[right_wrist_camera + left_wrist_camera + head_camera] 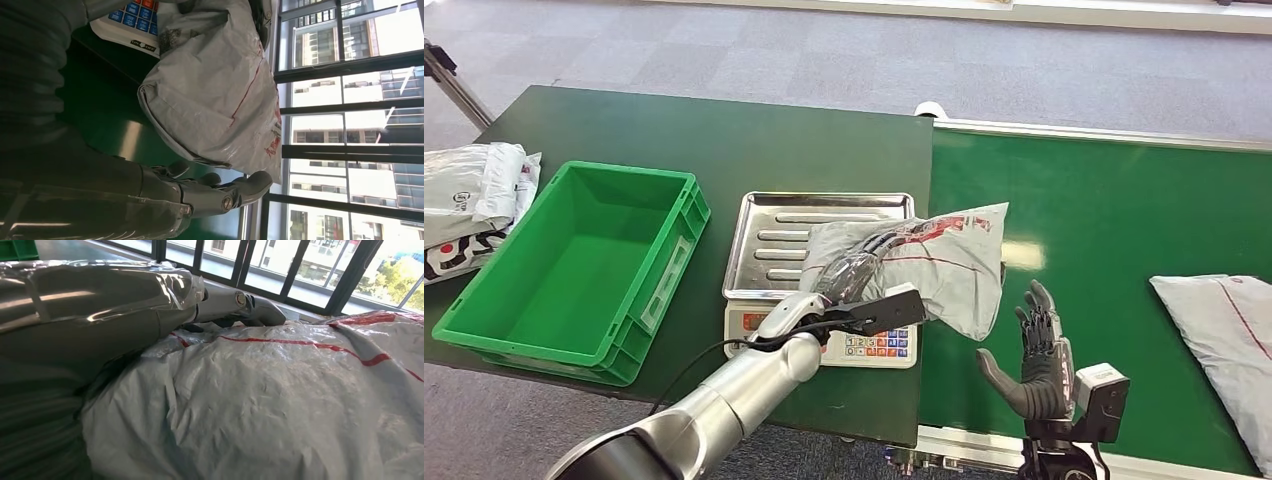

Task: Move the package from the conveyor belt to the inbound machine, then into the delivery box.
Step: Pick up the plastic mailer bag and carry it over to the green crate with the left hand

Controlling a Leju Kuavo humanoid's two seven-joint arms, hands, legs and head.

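The grey package (934, 262) is held up over the scale's steel tray (769, 215), overhanging the counter's belt-side edge, with the left hand (856, 268) clasping its near end, while the open right hand (1036, 355) stands empty nearby.

Green bin (574, 270) open and unblocked, package (934, 265) overhanging scale (824, 250) edge

Crinkled glossy plastic package (934, 262) held above ribbed shiny metal scale tray (774, 230).

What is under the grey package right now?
The scale's steel tray lies under the package, whose right end overhangs the conveyor belt. The left hand holds the package up; the tray beneath is hidden.
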